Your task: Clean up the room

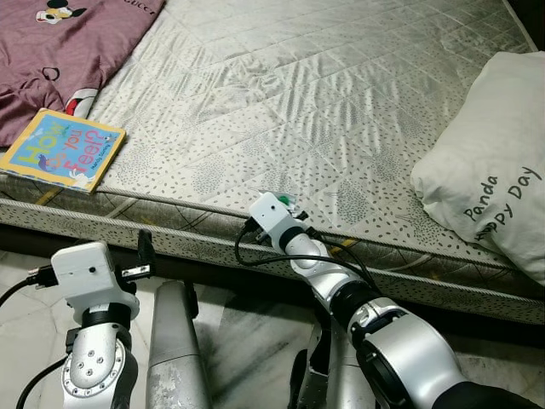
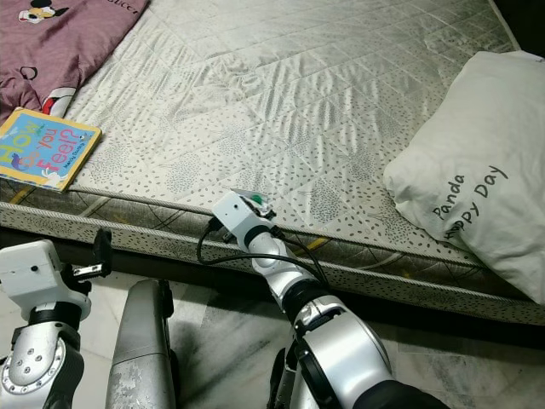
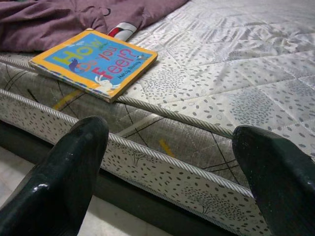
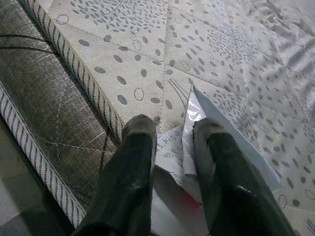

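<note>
The right gripper (image 4: 170,147) has its fingers apart around a crumpled white paper wrapper (image 4: 197,147) at the grey patterned mattress (image 1: 324,102) edge, evidently for removal, while the left gripper (image 3: 167,167) is hanging open, idle.

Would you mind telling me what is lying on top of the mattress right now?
On the mattress lie a children's book, a purple blanket, a white pillow and a paper wrapper between the right gripper's fingers. The blanket hides whatever is under it.
</note>
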Available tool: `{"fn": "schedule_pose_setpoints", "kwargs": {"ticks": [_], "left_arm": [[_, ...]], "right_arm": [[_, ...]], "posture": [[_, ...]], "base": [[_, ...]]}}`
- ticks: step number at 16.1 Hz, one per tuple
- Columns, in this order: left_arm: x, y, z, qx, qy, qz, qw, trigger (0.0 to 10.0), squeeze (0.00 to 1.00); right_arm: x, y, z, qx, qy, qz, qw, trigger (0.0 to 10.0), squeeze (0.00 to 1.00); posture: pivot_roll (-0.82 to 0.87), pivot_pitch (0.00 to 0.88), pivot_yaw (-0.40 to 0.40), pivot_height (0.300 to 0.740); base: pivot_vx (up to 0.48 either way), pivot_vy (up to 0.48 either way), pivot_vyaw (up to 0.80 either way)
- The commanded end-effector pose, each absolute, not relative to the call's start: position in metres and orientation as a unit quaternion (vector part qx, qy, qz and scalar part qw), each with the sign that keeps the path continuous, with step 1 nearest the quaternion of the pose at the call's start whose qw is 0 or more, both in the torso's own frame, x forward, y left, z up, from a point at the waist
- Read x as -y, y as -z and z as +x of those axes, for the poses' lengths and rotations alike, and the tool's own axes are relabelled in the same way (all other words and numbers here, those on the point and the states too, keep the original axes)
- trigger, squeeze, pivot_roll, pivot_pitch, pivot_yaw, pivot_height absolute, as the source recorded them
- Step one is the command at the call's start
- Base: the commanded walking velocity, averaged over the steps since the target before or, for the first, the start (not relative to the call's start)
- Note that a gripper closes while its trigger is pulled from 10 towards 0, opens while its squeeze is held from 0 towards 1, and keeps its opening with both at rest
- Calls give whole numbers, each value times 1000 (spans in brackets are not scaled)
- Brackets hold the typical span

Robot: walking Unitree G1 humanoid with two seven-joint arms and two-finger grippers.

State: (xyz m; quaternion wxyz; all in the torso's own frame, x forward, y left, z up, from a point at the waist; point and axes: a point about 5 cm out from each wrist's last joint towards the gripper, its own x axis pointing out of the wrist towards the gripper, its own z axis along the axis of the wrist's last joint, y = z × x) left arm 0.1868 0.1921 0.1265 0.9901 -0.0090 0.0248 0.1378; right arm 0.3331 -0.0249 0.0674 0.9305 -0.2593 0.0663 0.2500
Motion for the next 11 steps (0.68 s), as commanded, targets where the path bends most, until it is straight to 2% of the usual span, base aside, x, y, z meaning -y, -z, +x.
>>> {"fn": "schedule_pose_setpoints", "kwargs": {"ticks": [1,8,9,10,11], "left_arm": [[-193,-124,186,-32,-145,-5,989,10000,0],[-192,-124,187,-31,-145,-6,989,10000,0],[-192,-124,187,-31,-145,-5,989,10000,0],[-192,-124,187,-31,-146,-5,989,10000,0],[-192,-124,187,-31,-146,-5,989,10000,0]], "right_arm": [[26,-67,334,-70,-248,-267,928,0,0],[28,-67,335,-65,-241,-287,925,0,0],[29,-68,336,-61,-237,-300,922,431,0],[29,-69,337,-59,-235,-303,922,0,0],[30,-69,337,-58,-234,-304,922,0,0]], "posture": [[267,132,-105,522],[266,134,-106,522],[267,134,-107,522],[267,134,-107,522],[267,134,-107,522]], "base": [[0,0,0],[0,0,0],[0,0,0],[0,0,0],[0,0,0]]}}
